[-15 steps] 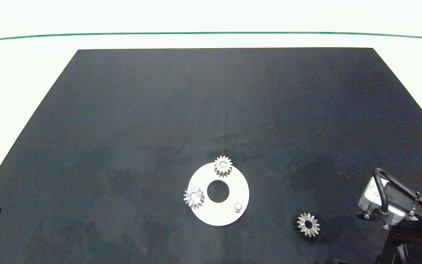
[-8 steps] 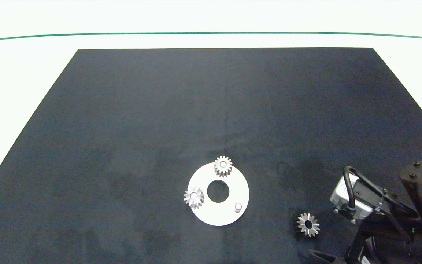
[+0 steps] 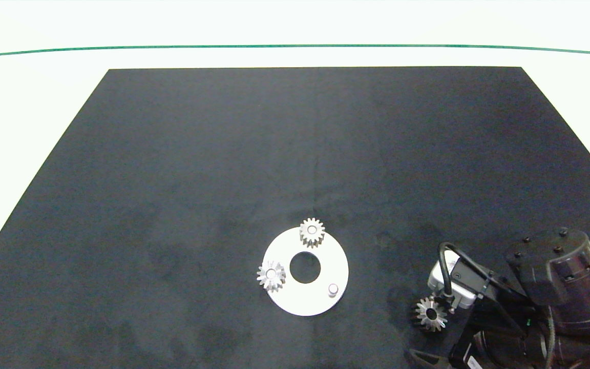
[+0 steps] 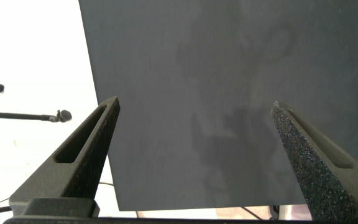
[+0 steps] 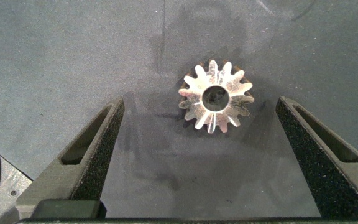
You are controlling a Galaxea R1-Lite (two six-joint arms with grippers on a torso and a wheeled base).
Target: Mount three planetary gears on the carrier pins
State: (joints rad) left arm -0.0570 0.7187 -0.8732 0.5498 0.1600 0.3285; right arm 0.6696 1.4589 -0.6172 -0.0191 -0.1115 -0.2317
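Right gripper [image 5: 204, 155] fingers [image 5: 89, 155] spread wide, hovering over a loose planetary gear [image 5: 215, 96] lying flat on the black mat [image 3: 223, 154], just ahead of the fingertips. Well beyond, white carrier disc [image 3: 320, 302] with two gears [image 3: 312, 231] seated and one carrier pin [image 3: 333, 290] bare. Left gripper [image 4: 194, 155] fingers likewise apart, over the mat's edge, far off.

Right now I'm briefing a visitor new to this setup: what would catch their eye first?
Probably the white disc near the mat's front, with two gears seated and one pin bare. Next, the loose gear lying flat to its right, between the open fingers of the right gripper.
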